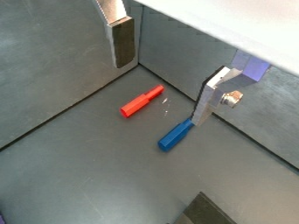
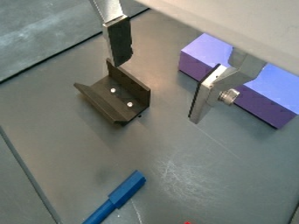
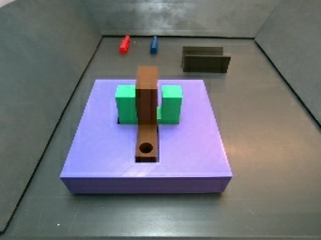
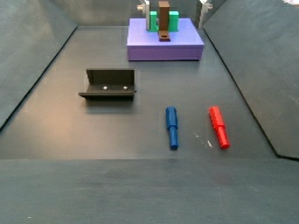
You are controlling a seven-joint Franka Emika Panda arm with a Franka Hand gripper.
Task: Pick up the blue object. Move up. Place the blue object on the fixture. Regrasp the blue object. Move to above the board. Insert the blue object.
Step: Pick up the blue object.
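a: so, where's the blue object (image 4: 172, 126)?
b: flat on the floor beside the red peg (image 4: 218, 126), untouched.
a: and the gripper (image 1: 163, 72)?
b: up above it, fingers spread wide, holding nothing.

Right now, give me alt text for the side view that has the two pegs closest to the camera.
The blue object and a red peg lie side by side, untouched, on the grey floor. The fixture sits further back; behind it the board and the gripper, barely visible at the frame's top.
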